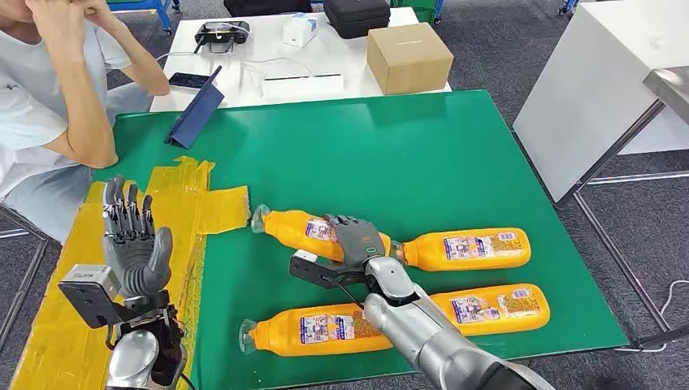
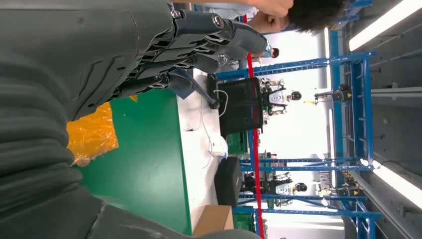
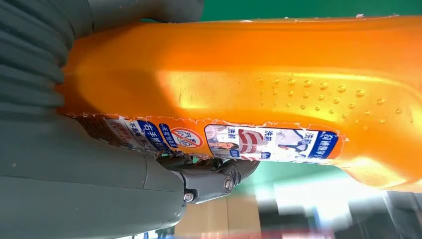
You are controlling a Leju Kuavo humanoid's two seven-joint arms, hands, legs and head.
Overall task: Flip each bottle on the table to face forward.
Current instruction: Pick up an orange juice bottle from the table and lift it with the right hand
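Four orange bottles lie on their sides, three on the green table [image 1: 422, 146] and one held just above it, in two rows toward its near right part. In the far row, the left bottle [image 1: 296, 228] points its clear cap toward the yellow tape patch [image 1: 175, 219]; the right bottle [image 1: 475, 249] lies just beside it, label up. In the near row, one bottle [image 1: 313, 329] lies close to the table's front edge with its cap to the left; the other [image 1: 500, 307] sits near the right front corner, partly hidden behind the right arm.

The right hand [image 1: 356, 240] lies over the far-left bottle at its base end, fingers curled down across its body; the right wrist view shows the orange body [image 3: 278, 84] pressed against the palm, with darker fingers [image 3: 214, 177] wrapped under the label edge, so the hand grips it.

The left hand [image 1: 134, 244] is raised above the yellow tape near the left edge, palm up, fingers upright and slightly apart, holding nothing.

Open green surface stretches across the far half of the table; a blue tablet stand [image 1: 195, 110] rests at its far left corner. A seated person [image 1: 57, 97] leans at the left edge; a cardboard box [image 1: 409, 57] sits on the white table [image 1: 268, 61] beyond.
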